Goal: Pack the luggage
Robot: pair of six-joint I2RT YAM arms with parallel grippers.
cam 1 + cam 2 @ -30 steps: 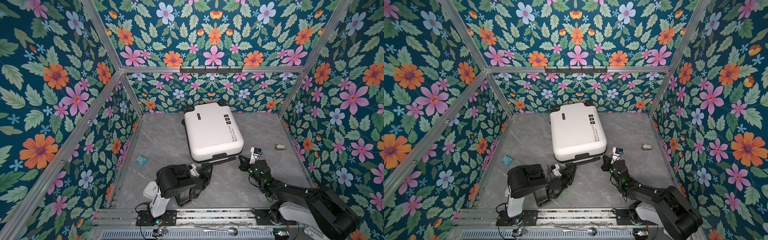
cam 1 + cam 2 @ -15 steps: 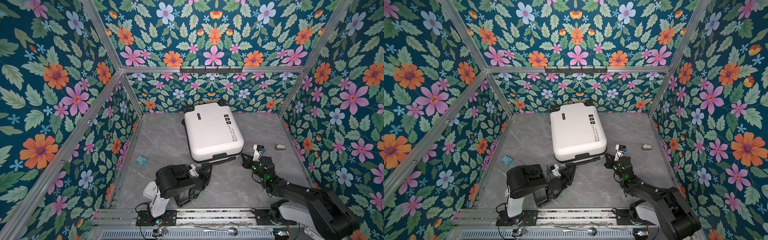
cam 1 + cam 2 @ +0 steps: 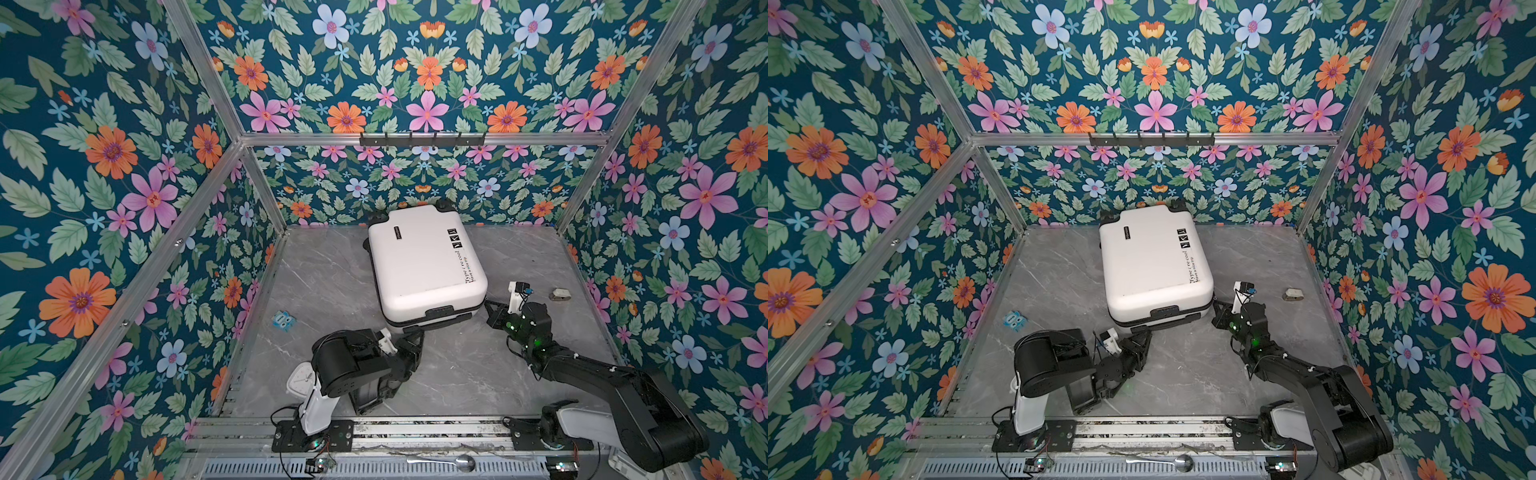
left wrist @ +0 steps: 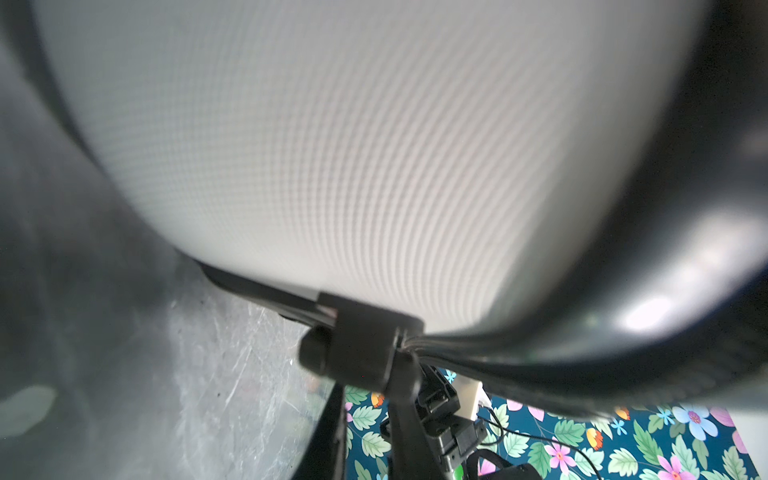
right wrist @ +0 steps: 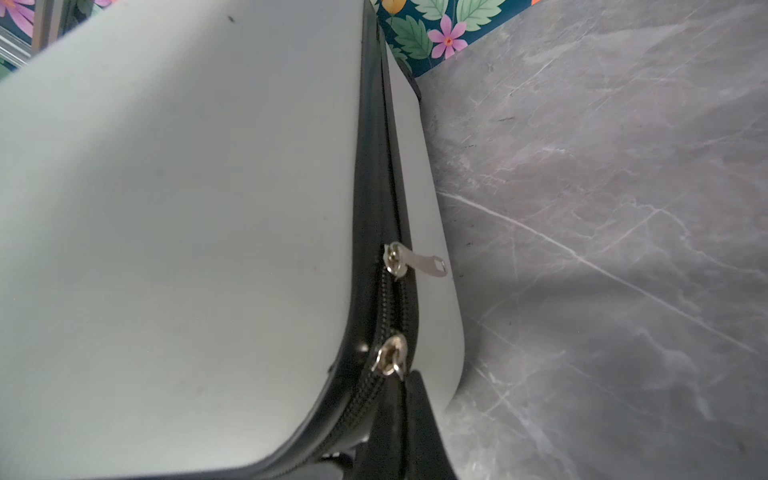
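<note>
Luggage (image 3: pixel 424 266) shell: "…re cool", "Have a nice trip"; three black icons (image 3: pixel 454 237).

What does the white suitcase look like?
The luggage is a white hard-looking case lying flat, lid up, on the grey table. It has black wheels at its far end, a black handle at its near edge, black words and icons on top. Its black zipper band carries two silver sliders by one corner. The right gripper is at that corner, the left gripper at the near edge.
</note>
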